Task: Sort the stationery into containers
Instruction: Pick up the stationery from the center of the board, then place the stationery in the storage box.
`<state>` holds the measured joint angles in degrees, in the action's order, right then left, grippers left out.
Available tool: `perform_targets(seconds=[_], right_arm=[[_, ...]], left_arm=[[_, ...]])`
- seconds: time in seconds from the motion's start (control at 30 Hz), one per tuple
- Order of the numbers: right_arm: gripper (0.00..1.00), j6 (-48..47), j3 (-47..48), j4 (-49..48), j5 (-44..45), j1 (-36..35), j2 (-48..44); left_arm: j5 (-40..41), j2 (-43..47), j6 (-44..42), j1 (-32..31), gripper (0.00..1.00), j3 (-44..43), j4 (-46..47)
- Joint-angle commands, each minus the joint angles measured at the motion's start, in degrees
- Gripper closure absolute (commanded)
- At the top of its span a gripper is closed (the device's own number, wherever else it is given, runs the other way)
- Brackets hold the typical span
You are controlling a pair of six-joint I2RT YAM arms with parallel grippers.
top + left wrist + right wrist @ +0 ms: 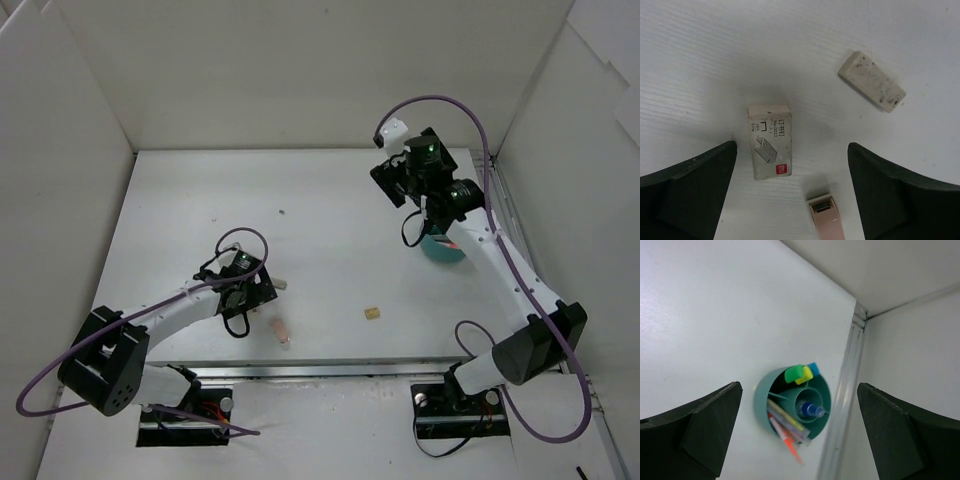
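In the left wrist view my left gripper (792,150) is open and hangs low over the table. A small beige staple box (769,141) lies between its fingers, nearer the left one. A pink item (827,216) lies close to the right finger. A speckled white eraser (872,87) lies beyond, up and to the right. My right gripper (800,386) is open and empty, high above the round teal container (761,392). That tub holds highlighters (796,373) with green, yellow and blue caps, a blue-capped clear pen (811,411) in its inner ring, and pink and orange pens (785,432).
A tan cube (372,313) lies alone near the table's front middle. From above, the pink item (282,330) is just in front of my left gripper (265,290). The teal container (443,250) stands close to the right wall's rail (840,405). White walls enclose the table.
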<state>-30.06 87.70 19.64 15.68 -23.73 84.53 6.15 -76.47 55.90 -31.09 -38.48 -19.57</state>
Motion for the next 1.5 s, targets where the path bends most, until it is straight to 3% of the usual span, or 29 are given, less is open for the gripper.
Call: perform_targets(seconds=[0.0,0.07,0.17,0.43,0.63,0.73,0.87,1.1,1.17,1.33,1.47], right_arm=[[0.02,14.76,-4.97,-6.45,3.81,-0.27,-6.03],[0.02,21.08,-6.31,-7.33,8.83,-0.01,-7.18],[0.02,24.96,-8.51,-7.42,6.21,0.0,-9.12],[0.02,31.71,-14.75,-7.51,1.73,0.17,-11.49],[0.02,33.75,-18.52,-8.47,-10.3,0.26,-11.15],[0.02,35.07,-21.16,-10.76,-19.97,0.17,-11.14],[0.02,36.48,-22.22,-11.9,-34.17,0.17,-10.0],[0.02,41.22,-20.91,-12.17,-60.57,-0.09,-4.82],[0.02,42.54,-20.82,-12.87,-64.53,-1.14,-3.06],[0.06,46.31,-20.03,-13.4,-65.07,-3.52,1.77],[0.23,48.25,-19.67,-13.57,-67.09,-4.22,4.58]], left_arm=[[1.23,0.44,1.84,-0.2,0.15,-0.99,2.08],[1.06,0.7,2.02,-0.2,0.18,-0.02,2.52],[1.23,0.97,2.2,-0.2,0.26,0.51,2.78],[0.79,2.11,2.37,-0.2,0.6,2.79,3.23],[0.18,3.6,-2.36,-0.2,0.88,-0.63,5.41],[-3.51,5.8,-12.19,-1.77,0.97,-3.09,10.32],[-10.62,9.4,-29.39,-4.33,0.99,-5.37,15.26],[-22.83,11.96,-48.93,-8.64,1.0,-7.21,18.96],[-24.25,11.26,-50.97,-9.16,1.0,-8.19,18.43],[-25.84,8.53,-55.63,-11.88,1.0,-11.61,17.9],[-24.18,7.83,-55.9,-12.94,1.0,-12.76,18.6]])
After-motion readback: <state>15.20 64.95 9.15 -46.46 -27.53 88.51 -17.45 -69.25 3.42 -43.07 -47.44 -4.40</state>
